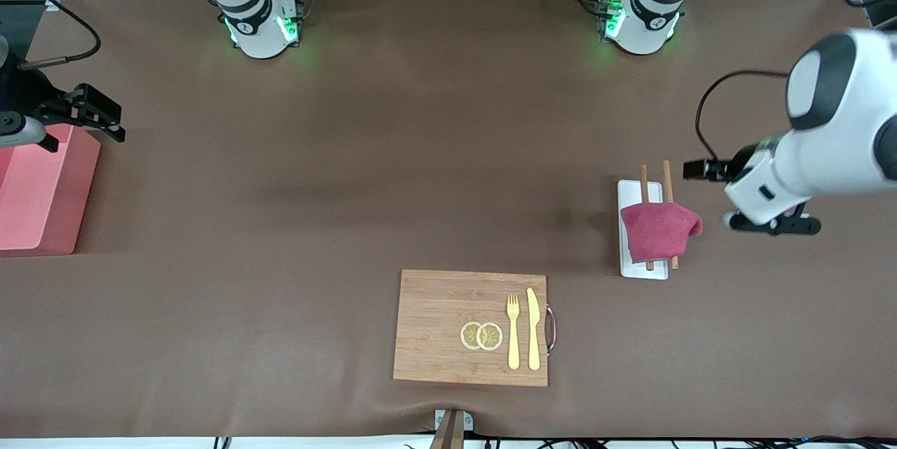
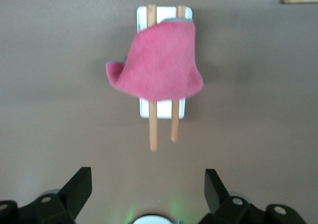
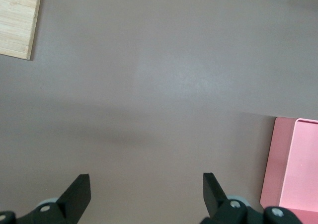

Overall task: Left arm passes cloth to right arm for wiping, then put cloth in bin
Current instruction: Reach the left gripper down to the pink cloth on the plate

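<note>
Tabletop [image 1: 350,176]: brown mat, matte, a few soft creases; white edge strip at the near rim.

Nearest the front cam: bamboo cutting board [image 1: 448,323] w/ metal handle, carrying two lemon slices [image 1: 481,335], a yellow fork [image 1: 514,331] and yellow knife [image 1: 533,328] side by side.

Farther back, toward the left arm's end: white tray [image 1: 641,190] w/ two wooden chopsticks [image 1: 668,179] laid lengthwise. The cloth [image 1: 659,230], crimson-pink, is draped over tray + chopsticks, one corner hanging off the tray's edge.

Left gripper [image 1: 771,223]: hovers over bare tabletop just beside the cloth, fingers spread wide, nothing in them.

Bin [image 1: 38,197]: pink box at the right arm's end of the tabletop. Right gripper [image 1: 105,123]: waits above the bin's edge, released, empty.

Far edge: both arm bases w/ green lights; past them cables, aluminium framing, orange packets.
</note>
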Tool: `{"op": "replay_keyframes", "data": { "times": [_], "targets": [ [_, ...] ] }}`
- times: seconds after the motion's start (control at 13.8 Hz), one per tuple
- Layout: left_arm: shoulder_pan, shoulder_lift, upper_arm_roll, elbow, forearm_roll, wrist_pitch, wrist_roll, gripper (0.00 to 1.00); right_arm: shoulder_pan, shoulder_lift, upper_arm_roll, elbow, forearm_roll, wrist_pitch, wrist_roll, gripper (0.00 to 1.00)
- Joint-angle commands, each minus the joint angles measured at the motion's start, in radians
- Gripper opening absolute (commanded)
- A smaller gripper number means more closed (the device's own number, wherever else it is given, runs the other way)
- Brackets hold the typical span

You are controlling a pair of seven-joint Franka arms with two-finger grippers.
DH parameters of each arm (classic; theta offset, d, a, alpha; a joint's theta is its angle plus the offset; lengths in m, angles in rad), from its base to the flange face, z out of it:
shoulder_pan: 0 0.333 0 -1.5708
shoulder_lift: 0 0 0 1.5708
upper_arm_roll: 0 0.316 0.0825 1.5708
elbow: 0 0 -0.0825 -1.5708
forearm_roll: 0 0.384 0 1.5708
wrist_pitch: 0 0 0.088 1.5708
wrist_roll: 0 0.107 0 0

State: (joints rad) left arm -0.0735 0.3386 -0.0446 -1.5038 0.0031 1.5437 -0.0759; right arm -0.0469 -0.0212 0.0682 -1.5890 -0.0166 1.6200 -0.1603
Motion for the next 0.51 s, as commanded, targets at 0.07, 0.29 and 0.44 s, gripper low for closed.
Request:
{"op": "replay_keyframes", "data": {
  "times": [0.07, 0.29, 0.44],
  "targets": [
    [-0.003, 0.103, 0.003, 0.019, -0.006, 0.108, -0.283, 1.00, -0.011, -0.003, 0.008, 0.003, -0.003, -0.009, -0.007, 1.00],
    [-0.011, 0.146, 0.003, 0.022, -0.005, 0.160, -0.532, 1.00, -0.011, -0.005, 0.008, 0.003, -0.003, -0.012, -0.007, 1.00],
    [-0.018, 0.157, 0.003, 0.022, -0.002, 0.168, -0.649, 1.00, -0.011, -0.005, 0.008, 0.003, -0.003, -0.011, -0.007, 1.00]
  ]
}}
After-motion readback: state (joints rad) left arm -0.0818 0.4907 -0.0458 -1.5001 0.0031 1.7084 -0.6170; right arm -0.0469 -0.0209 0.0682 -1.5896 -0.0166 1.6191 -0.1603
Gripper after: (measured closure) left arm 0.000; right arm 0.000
